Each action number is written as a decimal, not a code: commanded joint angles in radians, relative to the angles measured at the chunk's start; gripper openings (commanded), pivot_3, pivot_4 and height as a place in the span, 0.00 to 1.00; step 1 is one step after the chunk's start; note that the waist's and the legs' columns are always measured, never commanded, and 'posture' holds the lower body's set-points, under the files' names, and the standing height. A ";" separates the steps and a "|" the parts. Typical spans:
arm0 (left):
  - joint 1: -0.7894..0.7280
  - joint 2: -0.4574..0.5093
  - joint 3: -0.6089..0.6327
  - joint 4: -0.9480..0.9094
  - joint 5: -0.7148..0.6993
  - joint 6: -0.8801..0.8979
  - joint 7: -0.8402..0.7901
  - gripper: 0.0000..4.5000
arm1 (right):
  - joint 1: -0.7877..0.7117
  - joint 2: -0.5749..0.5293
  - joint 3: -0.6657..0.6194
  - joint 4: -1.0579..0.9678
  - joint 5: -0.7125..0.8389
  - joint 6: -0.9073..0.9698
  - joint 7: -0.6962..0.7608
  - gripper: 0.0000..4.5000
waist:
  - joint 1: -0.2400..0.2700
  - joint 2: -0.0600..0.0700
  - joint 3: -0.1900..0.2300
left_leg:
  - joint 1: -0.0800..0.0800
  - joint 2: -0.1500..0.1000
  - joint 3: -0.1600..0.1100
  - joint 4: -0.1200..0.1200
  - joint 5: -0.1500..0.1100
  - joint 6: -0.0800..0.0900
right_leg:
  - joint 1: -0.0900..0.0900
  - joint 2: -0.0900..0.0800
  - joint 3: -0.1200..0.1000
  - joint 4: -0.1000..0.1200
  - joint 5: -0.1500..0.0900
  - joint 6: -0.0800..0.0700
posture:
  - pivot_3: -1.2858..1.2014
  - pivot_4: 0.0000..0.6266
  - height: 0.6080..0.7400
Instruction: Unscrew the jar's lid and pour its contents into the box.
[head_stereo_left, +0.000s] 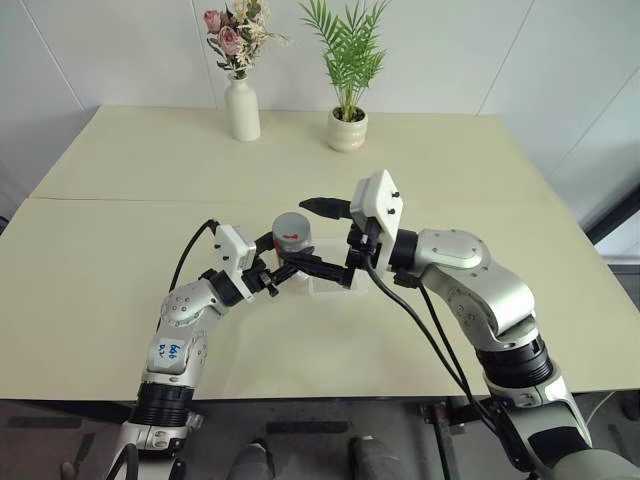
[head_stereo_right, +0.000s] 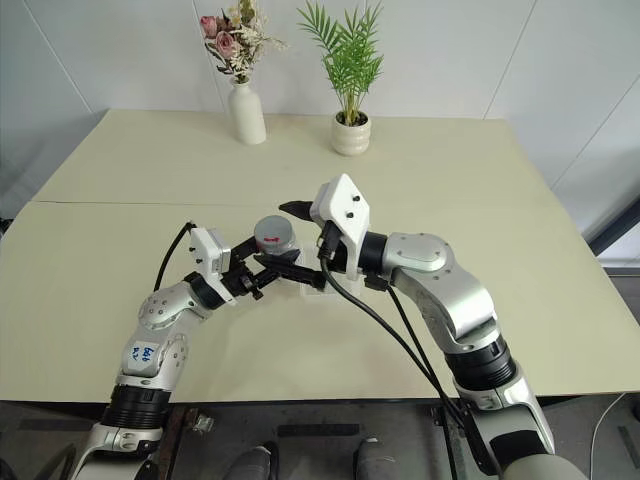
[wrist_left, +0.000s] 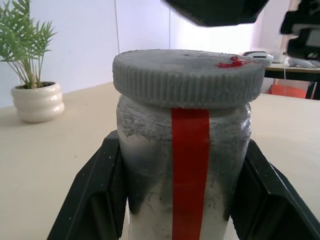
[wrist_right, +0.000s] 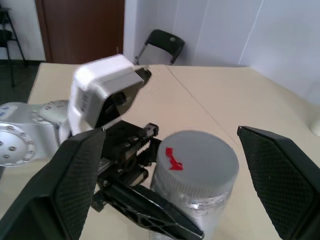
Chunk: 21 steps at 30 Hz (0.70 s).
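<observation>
Item: jar (head_stereo_left: 292, 243), mid-table (head_stereo_left: 120, 260), lid (wrist_left: 187, 75) on, clamped between my left gripper (head_stereo_left: 290, 268) fingers. My right gripper (wrist_right: 170, 175) hovered with fingers spread wide on either side of the lid, not touching. Box (head_stereo_left: 325, 283) lay beneath my arms, mostly hidden. Behind, well apart: flower vase (head_stereo_left: 242, 108), plant pot (head_stereo_left: 347, 130). Right wrist view added a chair (wrist_right: 162, 42) and door (wrist_right: 80, 25).

A white vase (head_stereo_left: 243, 108) of pink flowers (head_stereo_left: 229, 35) and a white pot (head_stereo_left: 347, 129) holding a green palm (head_stereo_left: 349, 50) stand on the cream surface (head_stereo_left: 120, 260), well beyond the pincers. A black chair (wrist_right: 161, 44) sits behind.
</observation>
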<state>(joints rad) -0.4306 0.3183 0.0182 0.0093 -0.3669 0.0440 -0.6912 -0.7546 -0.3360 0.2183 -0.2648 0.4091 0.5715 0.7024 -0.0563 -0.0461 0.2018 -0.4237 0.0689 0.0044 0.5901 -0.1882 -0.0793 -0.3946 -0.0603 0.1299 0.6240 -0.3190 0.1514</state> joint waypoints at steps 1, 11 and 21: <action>-0.019 -0.005 -0.005 -0.045 -0.009 0.014 -0.001 0.49 | -0.019 0.027 0.002 0.000 -0.037 0.008 -0.058 1.00 | 0.000 0.000 0.000 | 0.000 0.000 0.000 0.000 0.000 0.000 | 0.000 0.000 0.000 0.000 0.000 0.000 | 0.52 0.24 1.00; -0.027 -0.018 -0.011 -0.050 0.001 0.030 0.014 0.49 | -0.039 0.093 -0.013 0.049 -0.092 0.027 -0.155 1.00 | 0.001 0.000 0.000 | 0.000 0.000 0.000 0.000 0.000 0.000 | 0.000 0.000 0.000 0.000 0.000 0.000 | 0.52 0.24 1.00; -0.029 -0.028 -0.004 -0.056 -0.001 0.038 0.030 0.49 | -0.037 0.110 -0.021 0.044 -0.087 0.034 -0.160 0.78 | 0.000 0.000 0.000 | 0.000 0.000 0.000 -0.001 0.000 0.000 | 0.000 0.000 0.000 0.000 0.000 0.000 | 0.52 0.24 1.00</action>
<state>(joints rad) -0.4446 0.2923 0.0087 0.0078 -0.3642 0.0886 -0.6633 -0.7720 -0.2283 0.2277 -0.1929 0.3190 0.6130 0.5497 -0.0563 -0.0460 0.2019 -0.4241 0.0689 0.0044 0.5894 -0.1882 -0.0793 -0.3951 -0.0603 0.1299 0.6236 -0.3190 0.1515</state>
